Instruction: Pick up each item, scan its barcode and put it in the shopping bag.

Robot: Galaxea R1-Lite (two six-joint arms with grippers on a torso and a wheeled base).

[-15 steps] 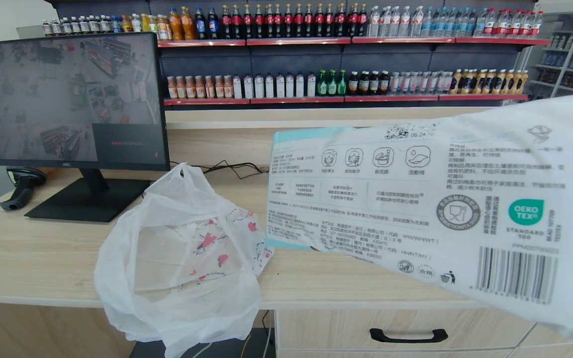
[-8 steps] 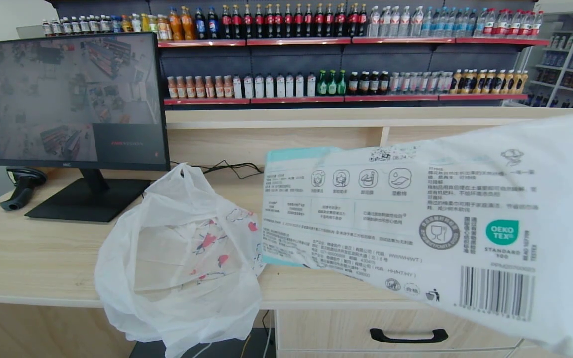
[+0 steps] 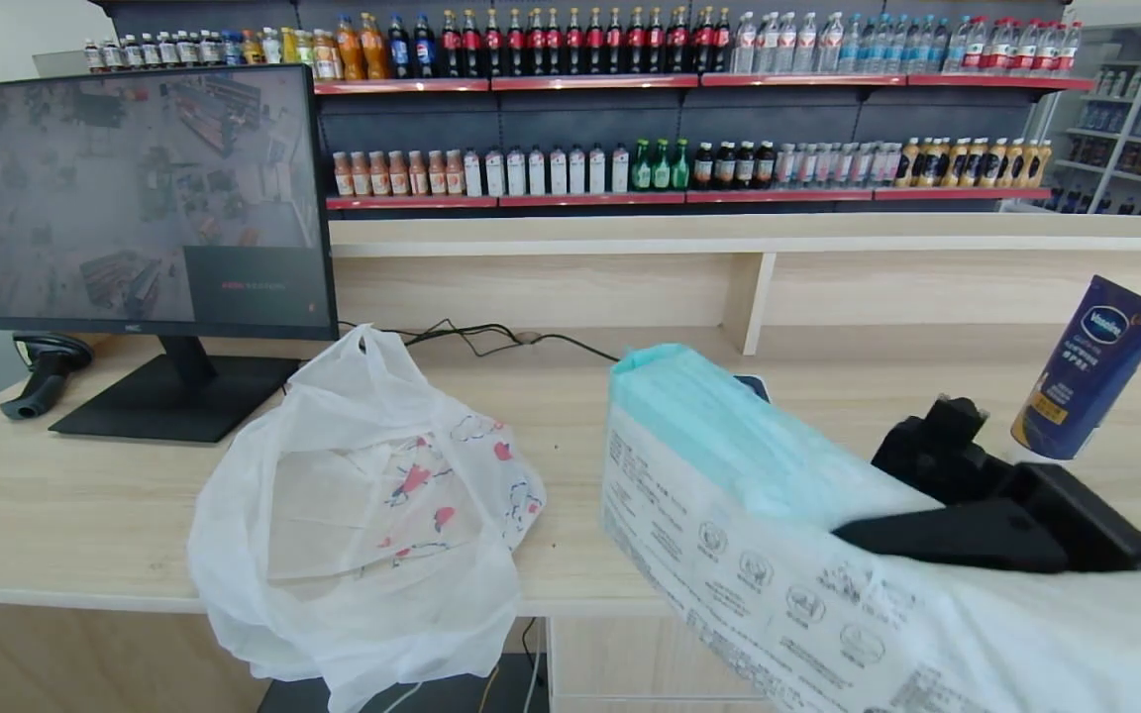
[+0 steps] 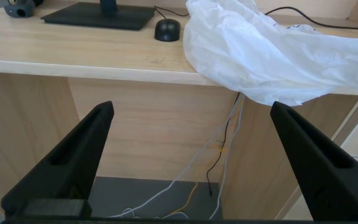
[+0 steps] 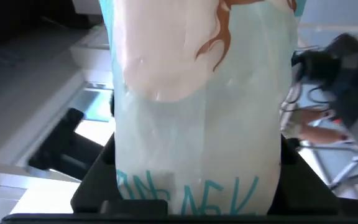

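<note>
My right gripper (image 3: 912, 535) is shut on a soft white and teal tissue pack (image 3: 749, 515), holding it low over the counter's front edge, right of the shopping bag. In the right wrist view the pack (image 5: 197, 106) sits squeezed between the two black fingers (image 5: 101, 177). The white plastic shopping bag (image 3: 363, 525) slumps on the counter's front edge with a patterned item inside. My left gripper (image 4: 191, 109) hangs open and empty below the counter, in front of the bag (image 4: 272, 50). A black handheld scanner (image 3: 41, 381) rests at the far left.
A monitor (image 3: 135, 198) on a black stand occupies the counter's left. A dark blue bottle (image 3: 1090, 366) stands at the right. Cables (image 3: 491, 342) trail along the back of the wooden counter (image 3: 85, 505). Drink shelves fill the wall behind.
The right gripper has lowered and turned the tissue pack from in front of the camera, barcode side facing, down toward the counter. The gripper and the blue bottle now show.
</note>
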